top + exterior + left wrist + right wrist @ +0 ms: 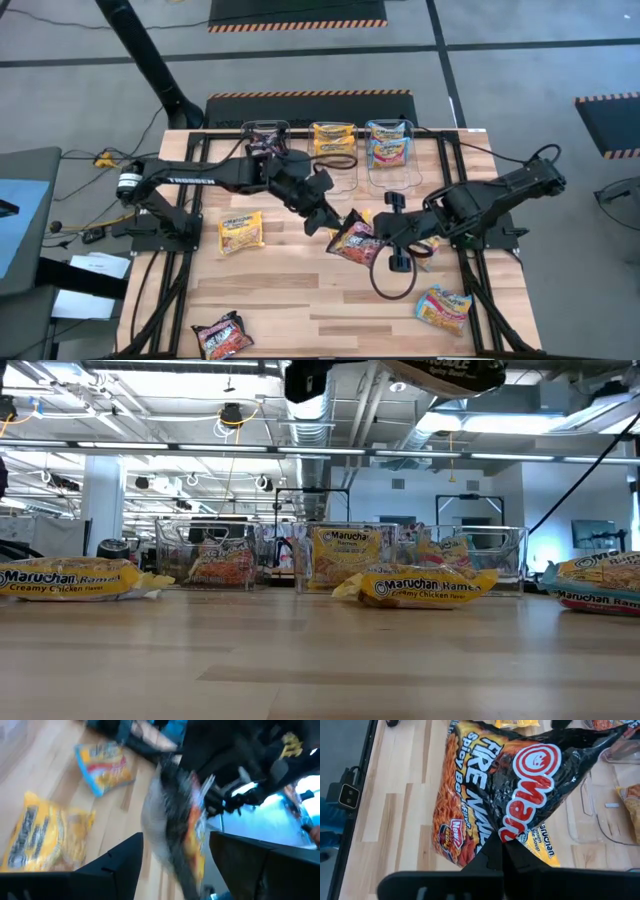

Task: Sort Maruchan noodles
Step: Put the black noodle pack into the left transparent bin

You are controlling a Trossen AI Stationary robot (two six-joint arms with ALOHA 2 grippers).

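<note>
- Right gripper (385, 238) pinches the crinkly dark packet (352, 243) above mid-table.
- Left gripper (333, 218) reaches in beside it, fingers spread.

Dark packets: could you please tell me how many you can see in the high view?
3 dark packets: one in the right gripper, one at the picture's lower left, one in the left tub; more may hide beneath it.

I see a grey floor (520, 70) marked with dark lines and hazard-striped mats (297, 14). Beyond the wooden tabletop (300, 660), the hall shows exposed ceiling ducts (320, 405), strip lights (520, 423) and a white column (103, 500).
</note>
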